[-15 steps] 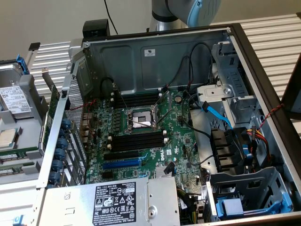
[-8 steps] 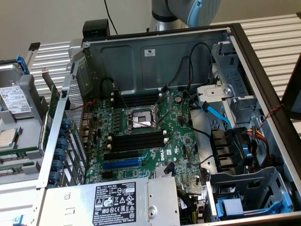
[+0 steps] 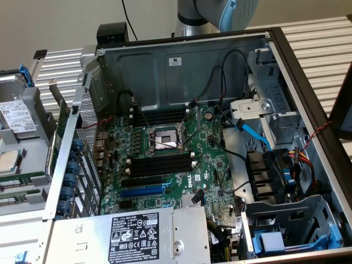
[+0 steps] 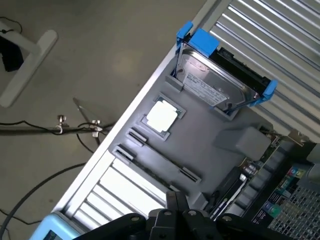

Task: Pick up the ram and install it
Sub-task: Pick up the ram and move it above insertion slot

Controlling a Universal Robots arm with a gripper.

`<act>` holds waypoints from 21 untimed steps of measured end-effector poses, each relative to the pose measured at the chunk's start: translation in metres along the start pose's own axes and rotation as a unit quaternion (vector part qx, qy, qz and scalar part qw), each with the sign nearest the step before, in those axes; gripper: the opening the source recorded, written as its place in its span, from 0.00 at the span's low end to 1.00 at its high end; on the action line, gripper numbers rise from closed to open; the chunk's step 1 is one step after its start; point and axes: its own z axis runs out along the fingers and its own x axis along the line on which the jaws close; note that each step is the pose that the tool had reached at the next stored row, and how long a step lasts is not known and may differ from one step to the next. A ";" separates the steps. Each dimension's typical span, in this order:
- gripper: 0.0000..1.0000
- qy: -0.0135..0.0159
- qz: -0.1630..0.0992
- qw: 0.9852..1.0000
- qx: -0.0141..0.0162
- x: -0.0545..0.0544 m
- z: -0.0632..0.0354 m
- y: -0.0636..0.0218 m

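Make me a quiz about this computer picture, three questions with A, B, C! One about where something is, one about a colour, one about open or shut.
1. Where is the hard drive? A) on the grey tray B) inside the case C) on the floor
2. What colour is the long expansion slot? A) red B) blue C) yellow
3. How is the gripper? A) wide open B) shut C) holding the drive
Answers: 1 A, it rests on the tray; 2 B, it shows blue on the green board; 3 B, its jaws are together.
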 end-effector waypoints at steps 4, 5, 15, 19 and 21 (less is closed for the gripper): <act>0.11 0.002 -0.037 0.999 0.001 0.000 0.0009 -0.0001; 0.11 0.002 -0.046 0.999 0.001 0.000 0.0010 -0.0001; 0.11 0.007 -0.136 0.991 0.002 0.000 0.0019 -0.0001; 0.11 0.009 -0.172 0.985 0.003 0.000 0.0020 -0.0001; 0.11 0.010 -0.190 0.982 0.003 0.000 0.0019 -0.0001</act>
